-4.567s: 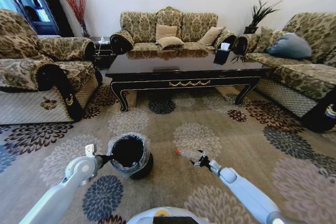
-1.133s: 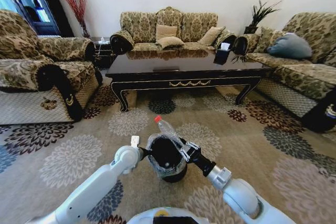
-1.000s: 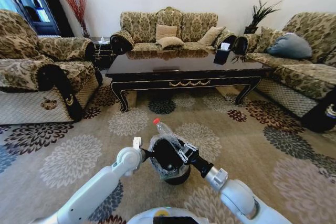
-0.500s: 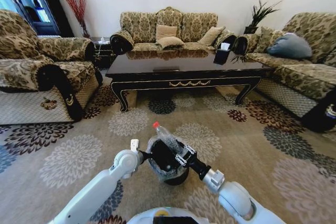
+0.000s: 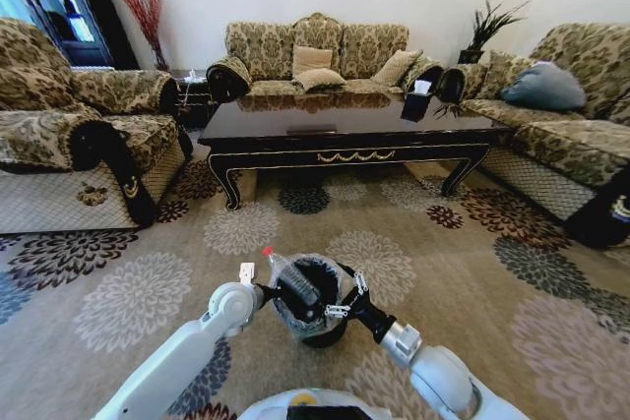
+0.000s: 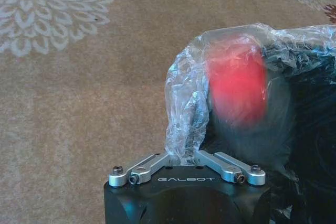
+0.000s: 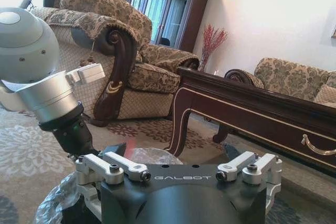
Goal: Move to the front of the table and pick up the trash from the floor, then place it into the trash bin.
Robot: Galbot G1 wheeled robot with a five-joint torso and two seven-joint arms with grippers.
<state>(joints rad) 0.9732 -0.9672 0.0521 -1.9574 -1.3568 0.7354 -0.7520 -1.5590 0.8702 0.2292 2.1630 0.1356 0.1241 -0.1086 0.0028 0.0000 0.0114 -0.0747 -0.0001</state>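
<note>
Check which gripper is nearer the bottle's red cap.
Left. The left gripper clamps the trash bin liner just beside the red cap; the right gripper, open, sits across the bin's mouth.

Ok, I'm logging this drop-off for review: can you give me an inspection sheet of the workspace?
Surface: flower-patterned carpet in front of the table.
Job's things: bottle lies tilted in the trash bin mouth, red cap poking over the rim.
Clutter: what looks like a tissue box on the table.
Grippers: left gripper shut on the bin's liner at the rim; right gripper open at the bin's mouth, not touching the bottle.
Cables: nothing seen.
Surroundings: sofas around the table.
</note>
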